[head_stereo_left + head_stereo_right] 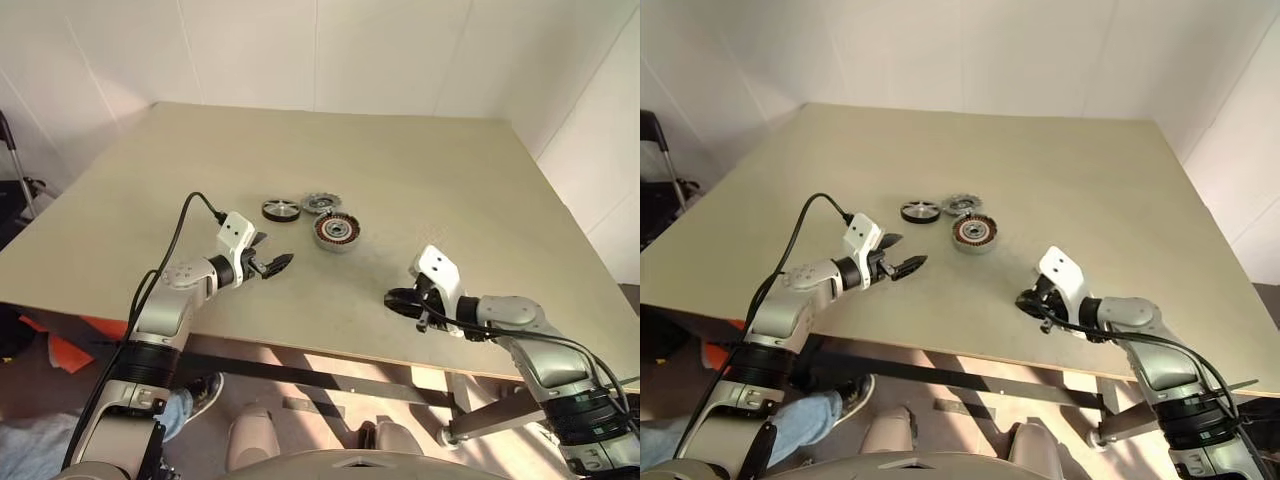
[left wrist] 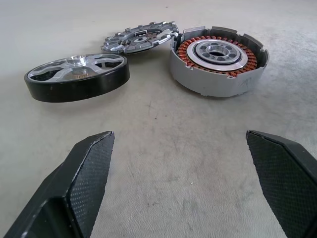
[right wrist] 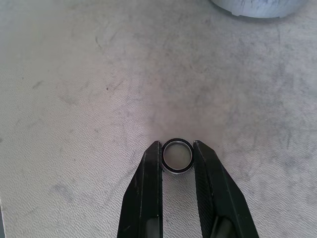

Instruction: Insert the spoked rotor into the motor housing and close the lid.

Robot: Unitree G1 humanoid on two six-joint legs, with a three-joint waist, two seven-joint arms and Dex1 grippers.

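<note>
I had the bench (image 1: 420,170) in front of me, a broad pale-tan top with all three motor parts grouped near its middle. The motor housing (image 1: 336,232) was the biggest of them, lying flat with its copper windings facing up around the silver centre. Just to its left lay the spoked rotor (image 1: 282,210), flat on the bench, black rim around silver spokes. The lid (image 1: 321,203) sat between and slightly behind those two, one edge tilted up beside the housing's wall; I could not tell whether it leaned on it.

My left claw (image 1: 272,264) hovered close in front of the rotor and housing, its fingers (image 2: 79,188) spread wide apart with nothing between them. My right claw (image 3: 177,153) was low over the bench, well to the right of the parts, its fingers pinched on a small black ring (image 3: 177,156), open through the middle.
</note>
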